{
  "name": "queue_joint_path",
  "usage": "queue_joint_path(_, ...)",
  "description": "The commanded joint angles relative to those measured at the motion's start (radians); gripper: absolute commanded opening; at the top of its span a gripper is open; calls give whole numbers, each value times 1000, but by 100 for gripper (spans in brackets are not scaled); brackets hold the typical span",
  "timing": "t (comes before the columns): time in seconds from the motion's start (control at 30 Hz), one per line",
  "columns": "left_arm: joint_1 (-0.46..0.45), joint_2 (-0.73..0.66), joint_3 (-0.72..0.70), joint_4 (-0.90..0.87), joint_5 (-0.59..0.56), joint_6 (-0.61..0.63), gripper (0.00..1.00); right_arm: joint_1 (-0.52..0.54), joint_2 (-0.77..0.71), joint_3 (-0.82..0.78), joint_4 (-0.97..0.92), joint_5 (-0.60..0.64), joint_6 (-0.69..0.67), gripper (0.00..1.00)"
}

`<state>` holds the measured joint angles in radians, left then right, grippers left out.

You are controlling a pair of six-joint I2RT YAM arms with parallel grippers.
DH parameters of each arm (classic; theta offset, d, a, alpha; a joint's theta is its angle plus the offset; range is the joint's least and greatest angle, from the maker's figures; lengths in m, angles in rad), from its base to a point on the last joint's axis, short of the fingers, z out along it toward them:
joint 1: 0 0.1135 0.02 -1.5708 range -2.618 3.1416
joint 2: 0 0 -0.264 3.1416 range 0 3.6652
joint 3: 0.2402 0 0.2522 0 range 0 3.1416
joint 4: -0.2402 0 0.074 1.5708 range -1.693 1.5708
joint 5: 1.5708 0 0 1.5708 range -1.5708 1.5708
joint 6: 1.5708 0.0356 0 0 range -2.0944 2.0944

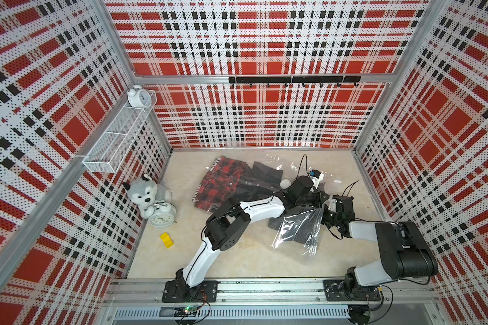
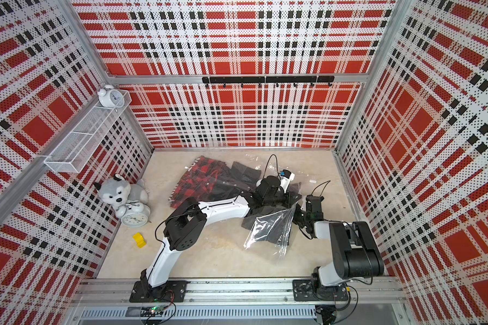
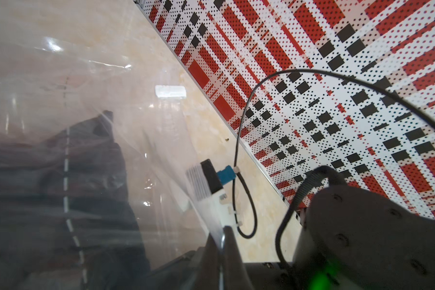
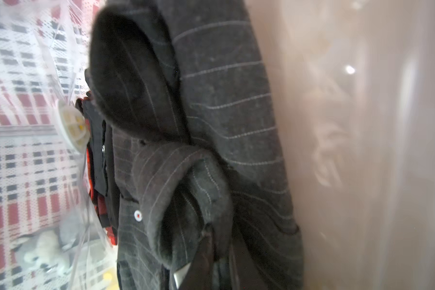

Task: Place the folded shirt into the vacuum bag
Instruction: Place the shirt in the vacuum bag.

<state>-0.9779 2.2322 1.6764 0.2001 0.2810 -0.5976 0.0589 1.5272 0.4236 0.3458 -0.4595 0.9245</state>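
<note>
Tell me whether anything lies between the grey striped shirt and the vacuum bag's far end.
Yes: a red plaid shirt already lies inside the vacuum bag, just beyond the grey striped shirt, against it.

Two clocks [image 1: 161, 219], perhaps two shirts [image 1: 223, 183]; one bag [image 1: 312, 244], plush [image 1: 144, 192], block [image 1: 166, 240]

Your left arm [image 1: 254, 208] stretched forward-right | left gripper [image 3: 222, 251] pinched closed | right arm [image 1: 361, 229] folded inward | right gripper [image 1: 325, 210] jaws unclear

Clear crinkled bag [image 1: 300, 232] on a beige counter [image 1: 237, 261], dark shirt [image 1: 265, 174] showing through it. The left arm [image 1: 261, 209] and right arm [image 1: 362, 229] meet over the bag. At the bag's left end, a plaid shirt [image 1: 220, 181]; farther left, husky [image 1: 144, 194], clock [image 1: 161, 219], yellow block [image 1: 166, 240].
</note>
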Motion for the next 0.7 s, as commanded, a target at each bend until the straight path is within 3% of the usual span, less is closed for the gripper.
queue_joint_path(0.0, -27, -28, 37, 23, 27, 4, 0, 30, 52, 37, 117, -28, 49, 13)
queue_joint_path(0.07, -27, -28, 37, 19, 21, 7, 0, 34, 58, 43, 124, -37, 51, 15)
queue_joint_path(0.13, -25, -29, 35, 13, 14, 10, 0, 32, 20, 34, 86, -27, 35, 25)
queue_joint_path(0.47, -4, -47, -1, 40, 4, 8, 0, 15, -384, -27, -367, 106, -137, 70)
queue_joint_path(0.67, -2, -40, -1, 50, 7, 5, 0, 10, -505, -64, -515, 95, -195, 85)
